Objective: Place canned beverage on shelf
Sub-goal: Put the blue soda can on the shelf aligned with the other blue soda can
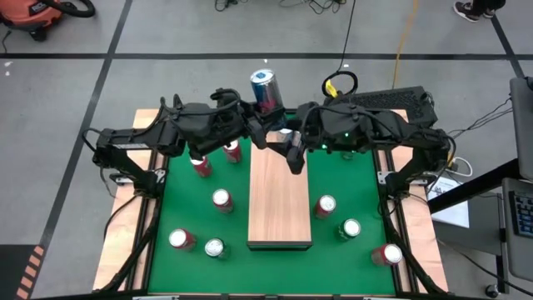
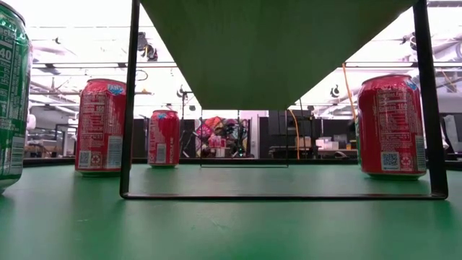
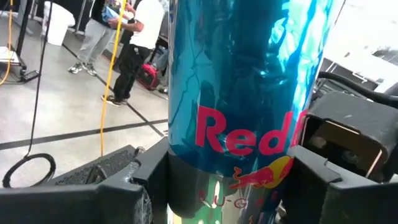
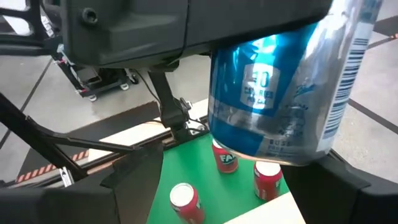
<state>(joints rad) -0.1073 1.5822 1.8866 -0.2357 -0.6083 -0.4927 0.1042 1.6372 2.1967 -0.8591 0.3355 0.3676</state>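
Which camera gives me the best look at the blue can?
Left wrist: the blue can fills the frame between that gripper's fingers. Right wrist shows its side; high shows its top; low misses it.

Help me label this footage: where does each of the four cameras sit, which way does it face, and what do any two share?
High: overhead, straight down; both arms over the shelf.
Low: table height, looking under the shelf at red cans; no arm visible.
Left wrist: on the left arm; left pincer grips the blue can.
Right wrist: on the right arm; right pincer around the same can.
Shared: both wrist views and the high view show the blue can.
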